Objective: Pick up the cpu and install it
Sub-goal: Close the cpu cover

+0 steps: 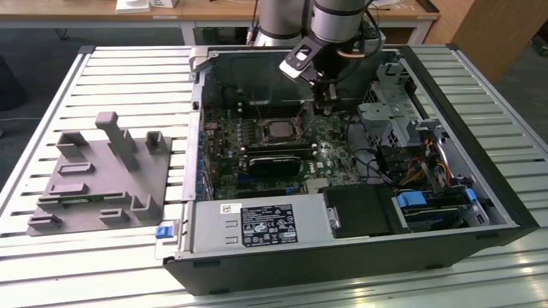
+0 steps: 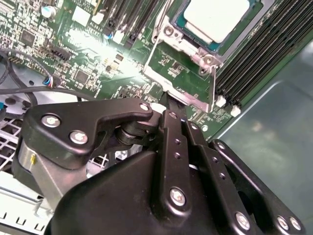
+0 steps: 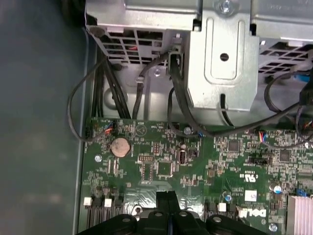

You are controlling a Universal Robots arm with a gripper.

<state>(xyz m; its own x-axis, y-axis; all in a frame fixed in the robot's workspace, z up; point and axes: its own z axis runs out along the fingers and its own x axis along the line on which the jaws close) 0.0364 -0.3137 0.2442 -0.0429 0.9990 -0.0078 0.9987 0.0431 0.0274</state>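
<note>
In the second wrist view the cpu (image 2: 215, 17) sits in its socket (image 2: 171, 34). Beside it, the gripper (image 2: 168, 104) has its fingers (image 3: 162, 199) pressed together, empty. Printed labels (image 1: 267, 226) mark the power supply (image 1: 214, 234).

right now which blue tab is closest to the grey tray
The blue tab at the power supply's outer corner; the other blue tabs sit inside the case.

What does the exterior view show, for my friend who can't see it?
A robot arm reaches down into an open computer case lying on a white slatted table, with its gripper low over the green motherboard, beside the cpu seated on that board. A grey plastic tray rests on the table at the exterior view's left.
</note>
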